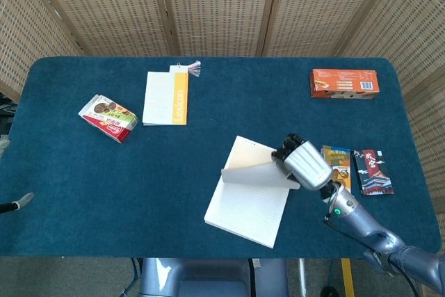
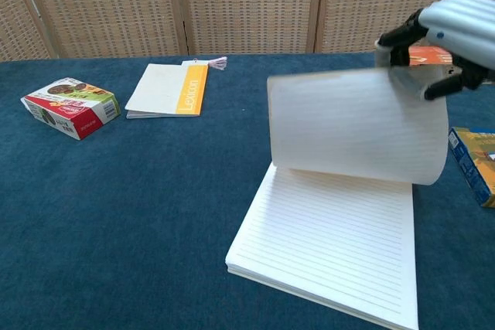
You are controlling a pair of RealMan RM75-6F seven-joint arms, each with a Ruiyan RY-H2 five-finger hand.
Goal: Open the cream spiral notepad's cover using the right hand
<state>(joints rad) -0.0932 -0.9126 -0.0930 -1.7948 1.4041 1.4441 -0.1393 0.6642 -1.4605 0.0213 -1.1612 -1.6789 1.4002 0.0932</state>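
Your right hand pinches the top edge of the cover and holds it raised and curled over the cream spiral notepad, which lies mid-table on the blue cloth with its lined page exposed; left hand just in frame at the head view's left edge

Bright, even light; soft shadows; lifted cover motion-blurred.

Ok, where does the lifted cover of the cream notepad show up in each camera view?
Head view: the cover is right of centre, a raised strip pinched by the right hand.
Chest view: the cover is right of centre, a curved sheet above the lined page.
Shared landmark: the orange box at the table's far right.
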